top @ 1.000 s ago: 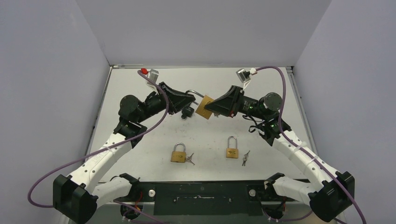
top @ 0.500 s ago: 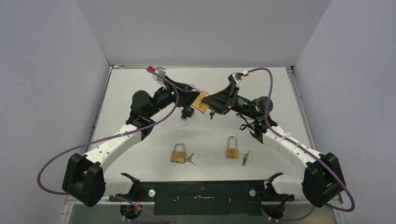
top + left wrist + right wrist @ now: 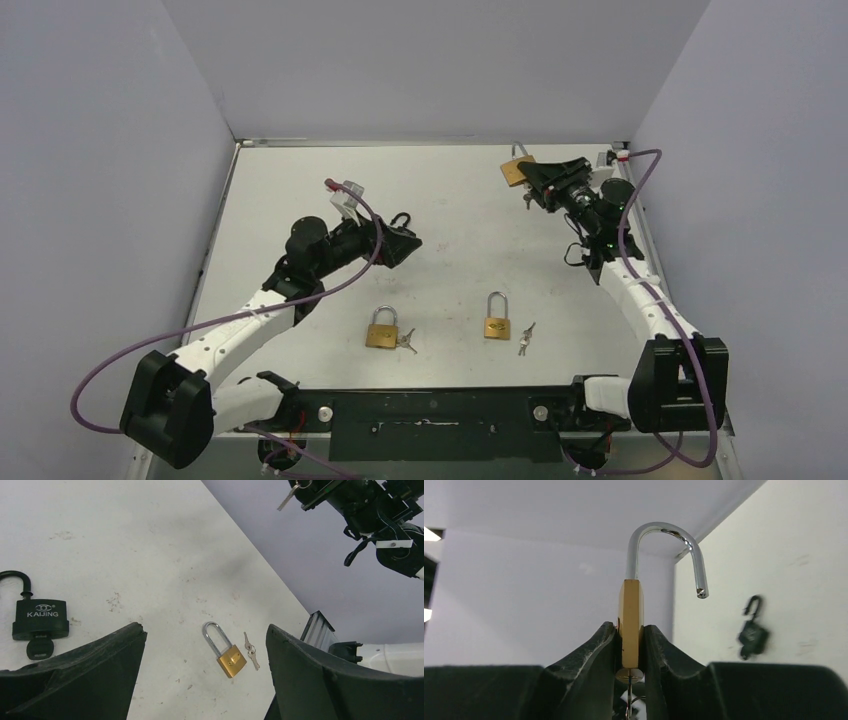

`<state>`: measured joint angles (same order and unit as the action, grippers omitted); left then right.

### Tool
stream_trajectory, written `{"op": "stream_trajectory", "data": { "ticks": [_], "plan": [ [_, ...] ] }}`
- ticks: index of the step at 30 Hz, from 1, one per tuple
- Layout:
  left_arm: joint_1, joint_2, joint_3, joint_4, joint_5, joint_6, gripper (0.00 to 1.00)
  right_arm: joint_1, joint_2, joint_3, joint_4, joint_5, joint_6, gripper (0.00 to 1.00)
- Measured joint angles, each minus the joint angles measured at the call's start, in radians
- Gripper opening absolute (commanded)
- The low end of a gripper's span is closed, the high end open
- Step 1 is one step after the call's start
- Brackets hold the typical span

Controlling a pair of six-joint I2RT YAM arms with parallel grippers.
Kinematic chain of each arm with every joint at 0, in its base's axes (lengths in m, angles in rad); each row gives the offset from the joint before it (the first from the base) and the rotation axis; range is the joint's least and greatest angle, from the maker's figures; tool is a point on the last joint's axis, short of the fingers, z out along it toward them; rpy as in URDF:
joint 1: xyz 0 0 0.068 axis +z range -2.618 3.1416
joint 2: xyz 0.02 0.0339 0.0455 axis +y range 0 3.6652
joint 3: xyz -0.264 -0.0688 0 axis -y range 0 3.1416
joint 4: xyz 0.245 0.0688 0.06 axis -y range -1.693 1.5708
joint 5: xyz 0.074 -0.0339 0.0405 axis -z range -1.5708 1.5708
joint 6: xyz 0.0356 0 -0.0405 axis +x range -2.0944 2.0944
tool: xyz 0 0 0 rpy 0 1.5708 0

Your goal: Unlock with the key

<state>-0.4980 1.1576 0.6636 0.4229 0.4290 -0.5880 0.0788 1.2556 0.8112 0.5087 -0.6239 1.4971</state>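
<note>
Right gripper (image 3: 630,630) clamps the brass padlock (image 3: 630,607), its key (image 3: 629,676) mostly hidden; left gripper (image 3: 204,629) gapes empty beside the black padlock (image 3: 40,620).

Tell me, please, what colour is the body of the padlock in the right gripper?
The padlock has a brass-gold body, clearest in the right wrist view.

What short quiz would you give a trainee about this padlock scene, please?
1. True or false: the brass padlock clamped in the right jaws has its shackle open.
2. How many padlocks lie on the table? A one, B two, C three.
3. Fill in: the left jaws stand ____ and hold nothing.
Key: 1 true; 2 C (black padlock, near-left brass padlock, near-right brass padlock); 3 open.
</note>
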Motion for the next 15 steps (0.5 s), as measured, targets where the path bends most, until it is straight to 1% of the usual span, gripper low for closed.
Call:
{"op": "stream_trajectory", "data": {
  "ticks": [3, 8, 11, 15],
  "plan": [
    [0.000, -0.033, 0.000, -0.046, -0.029, -0.002, 0.88, -0.072, 0.021, 0.042, -0.176, 0.058, -0.183, 0.00],
    [0.000, -0.046, -0.001, -0.129, -0.074, -0.013, 0.87, -0.084, 0.108, 0.071, -0.328, 0.113, -0.406, 0.00],
    [0.001, -0.046, -0.006, -0.166, -0.081, -0.037, 0.87, -0.075, 0.164, 0.035, -0.346, 0.134, -0.466, 0.00],
    [0.001, -0.047, -0.020, -0.209, -0.080, -0.057, 0.87, -0.032, 0.211, -0.040, -0.342, 0.180, -0.484, 0.00]
  ]
}}
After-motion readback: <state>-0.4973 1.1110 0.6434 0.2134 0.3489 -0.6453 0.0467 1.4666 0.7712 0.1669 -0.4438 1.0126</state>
